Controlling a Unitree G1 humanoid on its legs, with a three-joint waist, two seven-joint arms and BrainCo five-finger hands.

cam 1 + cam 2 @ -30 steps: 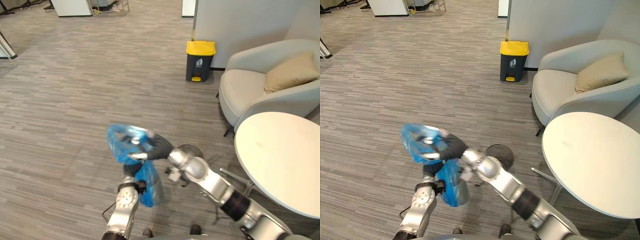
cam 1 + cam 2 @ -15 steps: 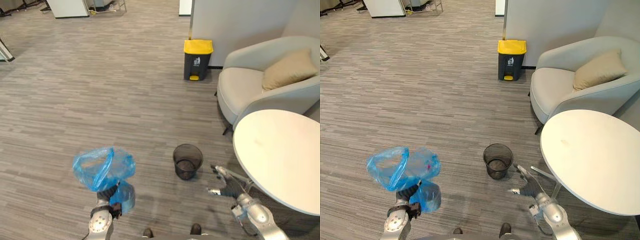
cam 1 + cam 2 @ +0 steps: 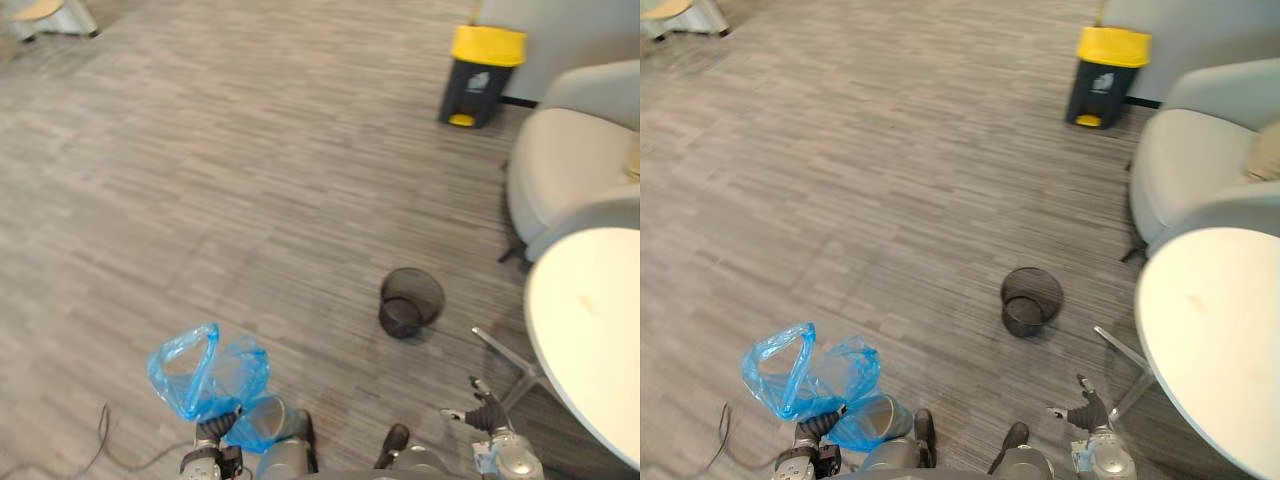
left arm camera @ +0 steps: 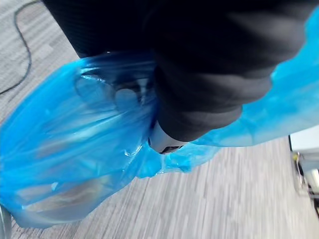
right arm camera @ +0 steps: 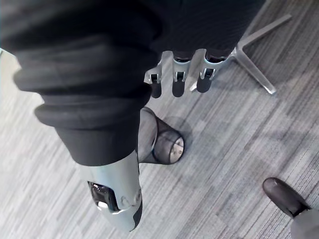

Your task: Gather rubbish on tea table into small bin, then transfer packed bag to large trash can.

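Left hand (image 3: 208, 434), low in the bottom left of the frame, is clenched round the gathered neck of the blue bag (image 3: 205, 375). The bag puffs up above it, with one lobe hanging beside the wrist, and in the wrist view the plastic wraps close about the hand. Right hand (image 3: 483, 412), at the bottom right, is empty with its fingers spread loose, near the table's (image 3: 590, 340) metal foot. The black mesh bin (image 3: 410, 302) sits on the floor (image 3: 250, 170) right of centre, well apart from both hands. An armchair (image 3: 570, 160) fills the right edge, and the yellow-lidded trash can (image 3: 482, 62) stands in the upper right corner.
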